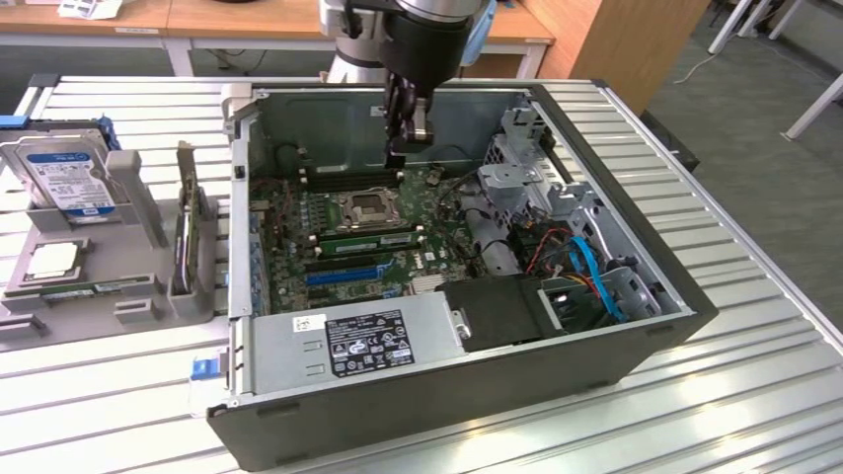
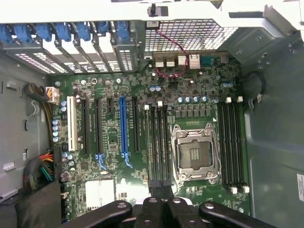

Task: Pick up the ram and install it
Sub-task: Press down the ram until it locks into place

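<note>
Exterior view: the arm's gripper (image 1: pixel 406 138) hangs inside the open computer case (image 1: pixel 633 326), above the far part of the motherboard (image 1: pixel 369 232), fingers pinched together with nothing visibly between them. A ram (image 1: pixel 373 240) stick sits seated in a slot just on the near side of the empty processor socket (image 1: pixel 365 209); dark memory slots run on the socket's far side too, below the gripper. The blue expansion slot (image 1: pixel 345 274) lies nearer the power supply (image 1: pixel 362 341). To the exterior view's left, on the slatted table, a grey holder (image 1: pixel 138 247) carries a hard drive (image 1: pixel 62 178), a square silver processor chip (image 1: pixel 53 260) and a second ram (image 1: pixel 95 288) stick lying flat along its near edge. Wrist view — the black fingers (image 2: pixel 152 209) are closed together right over the memory slots (image 2: pixel 158 142) beside the open processor socket (image 2: pixel 195 154); four more memory slots (image 2: pixel 231 142) lie on the socket's other side, and the blue slot (image 2: pixel 123 126) stands further along the board — whether a stick sits in any of these slots cannot be told here.
</note>
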Robot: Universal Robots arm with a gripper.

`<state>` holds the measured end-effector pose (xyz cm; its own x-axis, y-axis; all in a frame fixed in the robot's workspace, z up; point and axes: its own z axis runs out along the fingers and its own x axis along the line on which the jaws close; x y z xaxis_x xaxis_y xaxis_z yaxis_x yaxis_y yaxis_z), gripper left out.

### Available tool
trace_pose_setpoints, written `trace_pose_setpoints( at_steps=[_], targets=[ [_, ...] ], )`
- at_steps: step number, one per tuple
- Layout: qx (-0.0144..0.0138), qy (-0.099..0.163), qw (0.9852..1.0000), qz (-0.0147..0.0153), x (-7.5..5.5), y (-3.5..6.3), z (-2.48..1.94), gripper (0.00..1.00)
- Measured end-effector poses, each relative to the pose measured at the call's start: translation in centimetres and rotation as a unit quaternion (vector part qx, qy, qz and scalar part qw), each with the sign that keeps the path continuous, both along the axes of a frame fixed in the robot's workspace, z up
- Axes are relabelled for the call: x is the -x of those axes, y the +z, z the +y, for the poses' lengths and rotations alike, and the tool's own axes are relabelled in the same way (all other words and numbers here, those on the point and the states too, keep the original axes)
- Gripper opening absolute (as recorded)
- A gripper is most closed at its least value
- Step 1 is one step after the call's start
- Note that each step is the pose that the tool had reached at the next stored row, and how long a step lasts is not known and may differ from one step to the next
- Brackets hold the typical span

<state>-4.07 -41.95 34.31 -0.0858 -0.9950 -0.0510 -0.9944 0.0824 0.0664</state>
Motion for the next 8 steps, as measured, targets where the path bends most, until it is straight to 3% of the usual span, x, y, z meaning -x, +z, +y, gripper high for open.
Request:
trace_pose_setpoints(
  at_steps=[8],
  targets=[
    [0.0000, -0.028, 0.9996, 0.0000, 0.00, -0.01, 0.00, 0.10]
  ],
)
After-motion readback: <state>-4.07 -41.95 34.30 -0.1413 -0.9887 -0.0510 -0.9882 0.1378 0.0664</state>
